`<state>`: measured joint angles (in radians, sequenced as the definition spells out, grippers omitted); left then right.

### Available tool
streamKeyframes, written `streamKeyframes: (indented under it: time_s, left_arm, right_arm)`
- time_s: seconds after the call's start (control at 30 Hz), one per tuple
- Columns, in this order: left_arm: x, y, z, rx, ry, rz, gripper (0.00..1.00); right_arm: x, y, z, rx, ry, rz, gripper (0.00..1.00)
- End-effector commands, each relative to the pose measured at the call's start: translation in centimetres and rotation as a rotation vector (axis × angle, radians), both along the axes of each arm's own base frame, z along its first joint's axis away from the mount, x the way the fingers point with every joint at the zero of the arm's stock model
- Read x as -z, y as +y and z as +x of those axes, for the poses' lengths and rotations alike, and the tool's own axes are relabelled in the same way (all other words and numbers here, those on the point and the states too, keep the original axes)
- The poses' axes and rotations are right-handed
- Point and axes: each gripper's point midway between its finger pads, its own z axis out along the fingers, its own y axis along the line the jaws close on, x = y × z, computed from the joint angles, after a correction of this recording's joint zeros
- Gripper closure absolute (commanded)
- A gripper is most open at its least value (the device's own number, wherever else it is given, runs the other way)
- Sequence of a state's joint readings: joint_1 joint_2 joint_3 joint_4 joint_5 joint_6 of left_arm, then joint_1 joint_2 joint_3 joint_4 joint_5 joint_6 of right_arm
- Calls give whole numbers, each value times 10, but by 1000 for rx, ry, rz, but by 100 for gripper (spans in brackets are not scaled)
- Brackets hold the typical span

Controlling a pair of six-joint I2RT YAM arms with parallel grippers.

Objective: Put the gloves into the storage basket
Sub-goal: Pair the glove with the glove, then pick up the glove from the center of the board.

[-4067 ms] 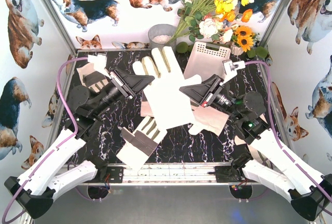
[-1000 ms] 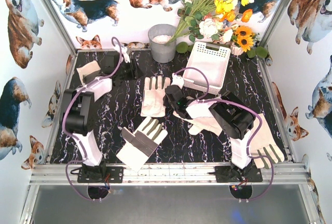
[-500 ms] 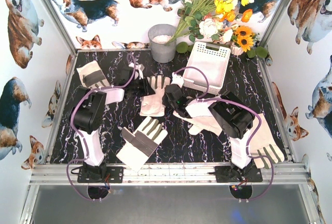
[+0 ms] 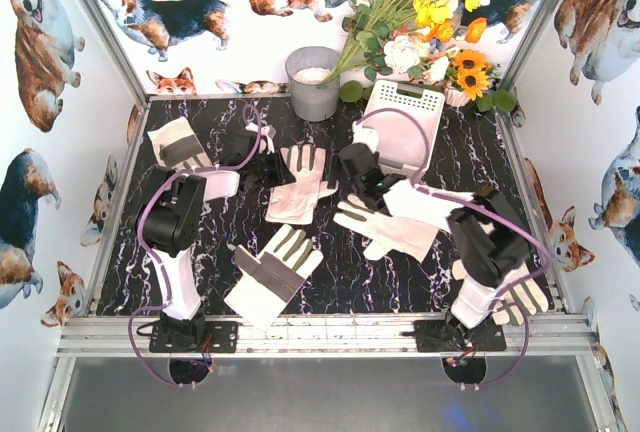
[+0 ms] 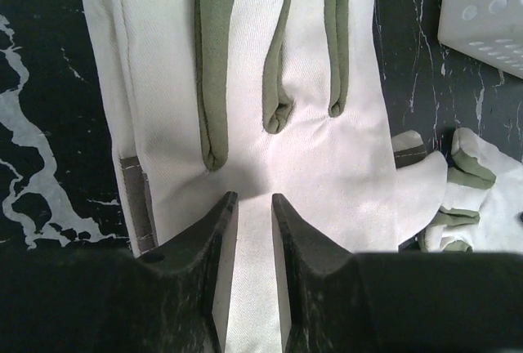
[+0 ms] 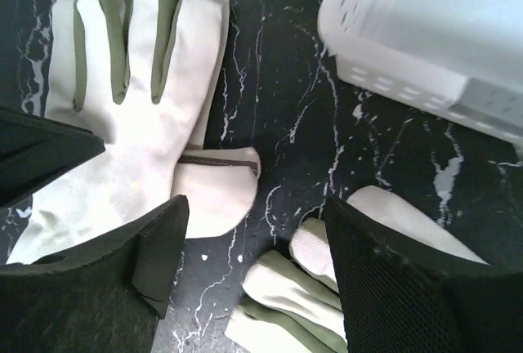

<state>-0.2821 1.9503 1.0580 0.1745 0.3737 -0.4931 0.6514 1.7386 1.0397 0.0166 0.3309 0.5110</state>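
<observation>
Left pincer (image 5: 249, 202) of mine sits with its two jaws drawn nearly together, a thin slit left between them, tips down on the palm of the middle glove (image 5: 327, 157). Whether cloth is nipped in that slit I cannot tell.

Furthest left, in the far corner of the black marbled table (image 4: 225, 227), lies the corner glove (image 4: 172, 142), grey panel up, well apart from my jaws. The middle glove is flat, fingers toward the back wall, dark strips between them, thumb out to the right. Nearer my bases, between the two arms, the near glove (image 4: 272, 274) lies at a slant, grey panels showing, apart from both pincers. Against the back wall stands the grey bucket (image 4: 312, 82).

My right pincer (image 6: 255, 206) is spread wide and holds nothing. It hangs over the dark tabletop just right of the middle glove's thumb, at the near left corner of the storage basket (image 4: 400, 94). Below it the pale glove (image 4: 390, 232) points its fingers left toward that thumb, just beside it with a strip of table between. My right forearm crosses above its wrist end. The basket stands toward the far right, white with slotted walls, flowers (image 4: 420, 12) behind it. Every glove I see lies on the table outside it. By my right base, the right-hand glove (image 4: 525, 297) lies partly hidden under the arm, dark strips on its fingers.
</observation>
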Motion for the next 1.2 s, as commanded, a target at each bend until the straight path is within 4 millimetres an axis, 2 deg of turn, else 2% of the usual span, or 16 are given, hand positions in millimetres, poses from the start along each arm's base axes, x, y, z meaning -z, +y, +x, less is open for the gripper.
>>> streamKeyframes:
  time_s: [0.0,0.1,0.23,0.33,0.47,0.7,0.9,1.17]
  left_arm:
    - [-4,10,-4,-31,17,35,80]
    - [-32,2,0,-24,-22,-5,75]
    - [-67,1,0,-37,-70,-27,64]
    - [-74,10,-6,-63,-79,-10,57]
    - [-58,24,-19,-94,-19,-3,52]
    - [-36,41,-30,-119,48,-23,35]
    - [-20,36,-25,-69,98,-72,33]
    - [4,38,-18,-66,145,-51,38]
  right_arm:
    - [-32,-17,-3,20,-6,58,30]
    - [-37,-14,-13,8,40,185,30]
    - [-41,10,-29,-91,111,332,30]
    - [-40,29,-39,-130,186,442,31]
    - [-31,48,-44,-155,242,525,35]
    - [-13,68,-40,-154,296,518,35]
    - [5,77,-35,-109,325,519,40]
    - [36,68,-32,-51,340,459,49]
